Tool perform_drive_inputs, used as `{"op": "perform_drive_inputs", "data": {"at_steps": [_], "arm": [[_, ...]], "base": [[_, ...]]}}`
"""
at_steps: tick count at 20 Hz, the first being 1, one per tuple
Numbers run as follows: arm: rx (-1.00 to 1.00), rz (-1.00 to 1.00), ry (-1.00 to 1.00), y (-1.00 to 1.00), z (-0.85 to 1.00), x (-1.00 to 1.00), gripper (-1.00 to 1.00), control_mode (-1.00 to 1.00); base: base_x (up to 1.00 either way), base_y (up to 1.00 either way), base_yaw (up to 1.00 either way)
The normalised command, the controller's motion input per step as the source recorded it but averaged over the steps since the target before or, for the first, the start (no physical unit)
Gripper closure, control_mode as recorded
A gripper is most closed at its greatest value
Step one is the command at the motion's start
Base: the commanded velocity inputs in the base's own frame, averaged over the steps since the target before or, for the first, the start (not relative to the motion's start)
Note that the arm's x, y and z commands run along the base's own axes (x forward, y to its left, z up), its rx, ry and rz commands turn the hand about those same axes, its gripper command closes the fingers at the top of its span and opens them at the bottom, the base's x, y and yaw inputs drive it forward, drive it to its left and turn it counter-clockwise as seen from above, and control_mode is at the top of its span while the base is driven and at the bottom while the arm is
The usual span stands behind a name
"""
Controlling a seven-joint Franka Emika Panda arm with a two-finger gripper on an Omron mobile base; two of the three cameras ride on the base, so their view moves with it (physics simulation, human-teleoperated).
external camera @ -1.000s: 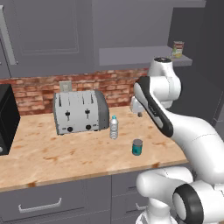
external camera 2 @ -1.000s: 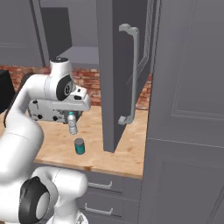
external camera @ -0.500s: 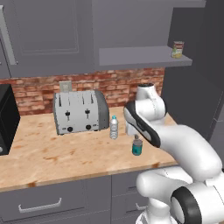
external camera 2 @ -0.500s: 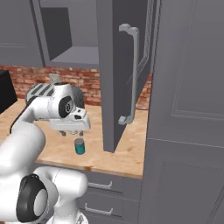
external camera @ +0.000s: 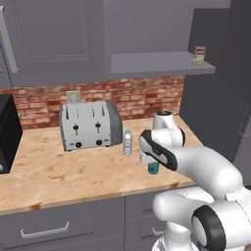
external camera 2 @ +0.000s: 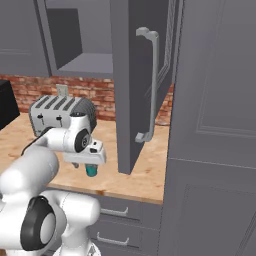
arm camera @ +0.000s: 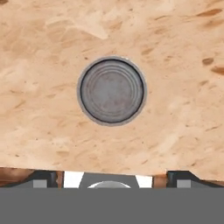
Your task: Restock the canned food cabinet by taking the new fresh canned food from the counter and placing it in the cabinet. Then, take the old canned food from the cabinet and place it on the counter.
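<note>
While the tool (arm camera: 112,175) hangs straight above the teal can (arm camera: 112,91) with its jaws spread wide and gripping nothing, the can stands upright on the wooden bench (external camera: 59,171), near its front edge, its ringed grey top facing the hand camera. In the left base view the teal can (external camera: 153,168) shows just under the white hand, with a water bottle (external camera: 127,143) and a toaster (external camera: 90,125) behind it toward the brick wall. The yellow-green can (external camera: 199,55) stands on the shelf of the open cabinet (external camera: 162,63), near the shelf's right end.
</note>
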Motion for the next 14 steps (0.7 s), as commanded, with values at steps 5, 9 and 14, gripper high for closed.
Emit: {"op": "perform_drive_inputs", "data": {"at_steps": [5, 9, 14], "arm": [[0.0, -0.02, 0.0, 0.0, -0.27, 0.15, -1.0, -1.0], [0.0, -0.01, 0.0, 0.07, -0.08, 0.19, -1.0, -1.0], [0.0, 0.0, 0.0, 0.11, -0.07, 0.26, -1.0, -1.0]], "base": [[0.0, 0.0, 0.0], [0.0, 0.0, 0.0], [0.0, 0.0, 0.0]]}}
